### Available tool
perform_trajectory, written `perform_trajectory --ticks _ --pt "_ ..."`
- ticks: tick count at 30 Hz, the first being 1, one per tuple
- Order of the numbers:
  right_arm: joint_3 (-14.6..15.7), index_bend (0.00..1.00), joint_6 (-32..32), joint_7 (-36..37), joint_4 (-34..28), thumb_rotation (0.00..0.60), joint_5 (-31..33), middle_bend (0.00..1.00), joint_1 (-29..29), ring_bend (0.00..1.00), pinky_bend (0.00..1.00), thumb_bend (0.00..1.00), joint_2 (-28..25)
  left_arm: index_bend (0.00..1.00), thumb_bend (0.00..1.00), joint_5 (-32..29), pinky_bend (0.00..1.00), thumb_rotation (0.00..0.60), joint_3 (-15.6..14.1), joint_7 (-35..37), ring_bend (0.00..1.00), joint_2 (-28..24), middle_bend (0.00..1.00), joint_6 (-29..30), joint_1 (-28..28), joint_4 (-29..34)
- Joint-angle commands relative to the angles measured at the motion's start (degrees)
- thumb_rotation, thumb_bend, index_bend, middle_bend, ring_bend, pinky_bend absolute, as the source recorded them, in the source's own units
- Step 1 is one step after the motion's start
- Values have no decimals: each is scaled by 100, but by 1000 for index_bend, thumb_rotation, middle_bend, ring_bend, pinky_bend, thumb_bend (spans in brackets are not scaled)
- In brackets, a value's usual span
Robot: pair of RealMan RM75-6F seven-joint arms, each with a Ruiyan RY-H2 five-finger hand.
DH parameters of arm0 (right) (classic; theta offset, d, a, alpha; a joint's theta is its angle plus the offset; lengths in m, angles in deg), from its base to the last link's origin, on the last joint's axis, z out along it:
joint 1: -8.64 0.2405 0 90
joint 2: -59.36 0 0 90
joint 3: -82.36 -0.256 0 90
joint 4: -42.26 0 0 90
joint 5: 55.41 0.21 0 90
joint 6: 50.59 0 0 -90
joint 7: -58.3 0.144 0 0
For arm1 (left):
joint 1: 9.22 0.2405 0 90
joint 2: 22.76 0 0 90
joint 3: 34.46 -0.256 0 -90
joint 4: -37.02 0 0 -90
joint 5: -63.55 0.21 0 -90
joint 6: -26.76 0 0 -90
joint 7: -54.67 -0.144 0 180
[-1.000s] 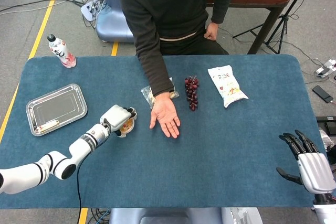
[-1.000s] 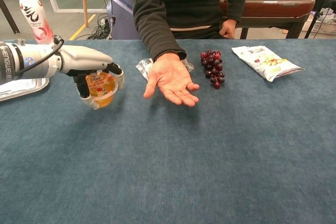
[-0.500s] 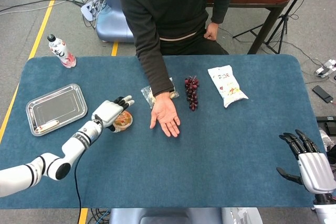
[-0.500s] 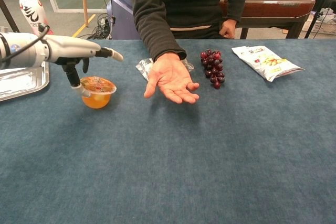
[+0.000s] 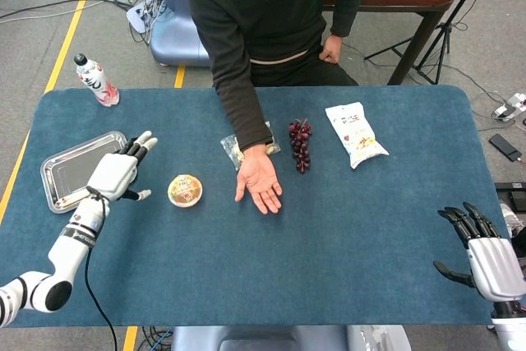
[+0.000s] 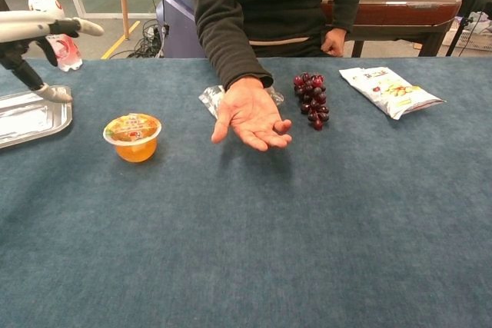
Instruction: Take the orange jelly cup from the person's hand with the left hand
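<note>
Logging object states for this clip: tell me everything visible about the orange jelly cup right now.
The orange jelly cup is a small, round, clear plastic cup filled with orange jelly, sealed by a printed foil lid with a thin white rim. It stands upright, lid up, on the blue cloth-covered table, alone. Nothing touches it: the left robot hand hangs open to its left, over the silver metal tray's edge, and the person's open palm rests empty to its right.

Orange jelly cup point(image 6: 133, 137) (printed lid) on blue tablecloth point(image 6: 307, 228).
</note>
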Motion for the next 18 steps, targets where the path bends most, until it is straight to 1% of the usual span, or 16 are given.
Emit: perform_trajectory --ticks 1,5,9,14,18 --pt "-9 189 41 28 30 600 20 166 25 42 176 111 12 0 172 78 253 600 -127 31 42 -164 0 670 570 309" --pt "-12 189 98 70 51 600 23 166 63 42 176 111 31 0 173 83 174 600 -227 -61 41 -292 0 1387 1126 741" --pt "-4 189 203 305 54 600 -7 166 136 42 176 111 19 0 172 339 163 600 -423 -268 41 -300 0 2158 1690 1024" --pt "-2 189 299 211 18 600 -54 166 218 41 176 111 36 0 172 601 163 600 -673 -513 41 -291 0 2707 2226 1217" --pt "9 189 308 187 -23 600 -170 166 270 42 176 111 48 0 172 887 143 600 -772 -529 41 -253 0 3087 2566 1256"
